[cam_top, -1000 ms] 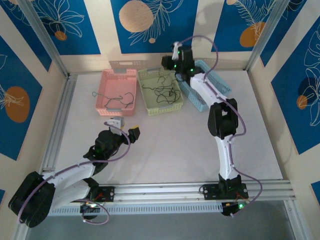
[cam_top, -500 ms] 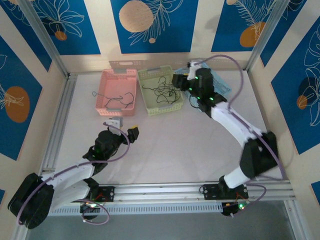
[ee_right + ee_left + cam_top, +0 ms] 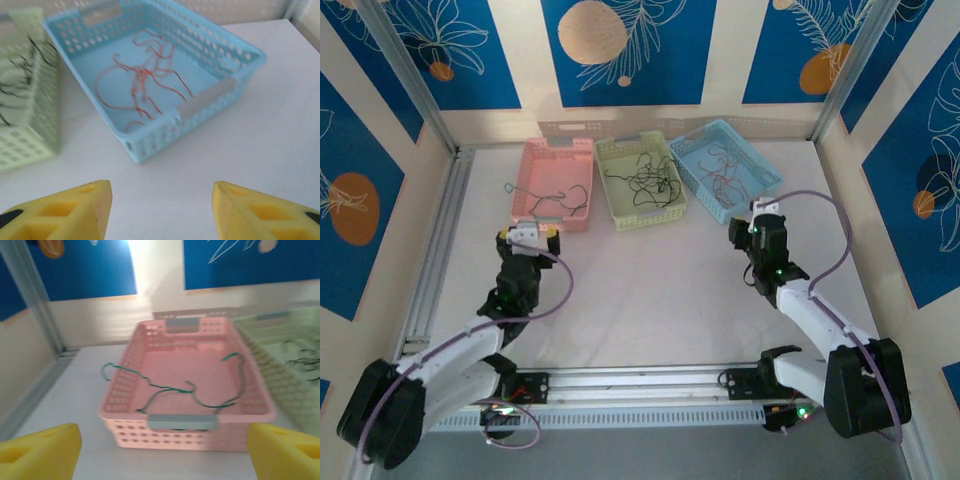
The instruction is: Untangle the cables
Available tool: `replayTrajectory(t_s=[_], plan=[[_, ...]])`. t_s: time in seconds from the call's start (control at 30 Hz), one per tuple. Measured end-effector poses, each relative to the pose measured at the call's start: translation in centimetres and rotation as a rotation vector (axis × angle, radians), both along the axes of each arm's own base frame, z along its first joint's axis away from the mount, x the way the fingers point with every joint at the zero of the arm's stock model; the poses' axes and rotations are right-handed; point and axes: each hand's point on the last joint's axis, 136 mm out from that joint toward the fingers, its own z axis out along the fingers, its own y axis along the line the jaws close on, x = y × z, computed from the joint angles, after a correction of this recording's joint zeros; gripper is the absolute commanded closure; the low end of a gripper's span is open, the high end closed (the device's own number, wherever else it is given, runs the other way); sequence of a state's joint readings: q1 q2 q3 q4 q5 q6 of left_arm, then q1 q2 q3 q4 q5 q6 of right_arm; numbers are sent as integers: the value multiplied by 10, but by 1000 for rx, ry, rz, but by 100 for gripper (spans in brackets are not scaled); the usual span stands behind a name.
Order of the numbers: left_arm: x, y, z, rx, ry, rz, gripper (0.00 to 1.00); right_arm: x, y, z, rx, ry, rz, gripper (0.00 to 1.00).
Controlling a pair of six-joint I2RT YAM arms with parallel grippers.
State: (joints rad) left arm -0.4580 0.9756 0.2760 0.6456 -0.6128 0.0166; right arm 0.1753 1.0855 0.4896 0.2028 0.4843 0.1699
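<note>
Right gripper [image 3: 757, 210] backed off to the desk [image 3: 660, 290] right-front of the green basket [image 3: 650, 222], jaws apart, empty. Left gripper [image 3: 162, 445] moved up left-front of it, wide open, empty. Black cables [image 3: 645, 183] inside it; green cables [image 3: 200, 395] in pink basket [image 3: 182, 421] on its left; red cables [image 3: 142, 80] in blue basket [image 3: 165, 131] on its right.

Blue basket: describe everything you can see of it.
The blue basket is a shallow rectangular tray, light blue, plastic-looking, with walls perforated by rows of small holes and a grey handle strip on each short end. It sits upright on the white table, at the right end of the basket row, turned at an angle to the green basket beside it. Thin red cables lie loosely tangled on its floor.
</note>
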Motion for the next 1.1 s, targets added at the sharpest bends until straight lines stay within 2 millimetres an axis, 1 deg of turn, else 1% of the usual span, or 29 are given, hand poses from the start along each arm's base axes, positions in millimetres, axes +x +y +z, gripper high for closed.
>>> replayTrajectory(t_s=[0.07,0.13,0.23,0.3,0.33,0.4,0.47,0.53,0.63,0.73,0.77,0.8,0.83,0.87,0.9,1.1], plan=[[10,16,-15,52,39,46,14,1,-9,-13,-21,16,-15,44],[20,27,-33,84,82,70,14,9,-14,-22,-27,20,-23,45],[31,38,-62,117,143,75,15,20,-16,-37,-29,15,-24,46],[36,42,-80,117,186,66,16,23,-17,-52,-28,26,-22,46],[38,45,-87,114,199,65,17,24,-16,-57,-23,29,-16,47],[43,50,-100,95,217,61,17,25,-20,-61,-4,14,-18,47],[45,55,-110,71,235,57,17,29,-28,-61,16,-16,-37,48],[47,54,-109,56,222,37,17,31,-31,-62,25,-27,-42,48],[52,44,-105,40,193,-23,14,35,-21,-56,25,-62,-6,48],[56,33,-104,33,199,-81,11,40,-10,-55,29,-99,34,44],[59,30,-102,30,198,-96,11,41,-9,-60,28,-90,38,30],[62,28,-101,26,197,-109,11,40,-9,-65,34,-70,42,21],[64,28,-99,23,196,-114,11,40,-11,-67,39,-65,44,14],[67,28,-97,21,194,-117,5,40,-14,-68,48,-62,36,0],[68,28,-96,18,194,-119,0,40,-15,-68,48,-61,33,1],[69,29,-99,9,212,-125,0,40,-17,-67,54,-61,35,1]])
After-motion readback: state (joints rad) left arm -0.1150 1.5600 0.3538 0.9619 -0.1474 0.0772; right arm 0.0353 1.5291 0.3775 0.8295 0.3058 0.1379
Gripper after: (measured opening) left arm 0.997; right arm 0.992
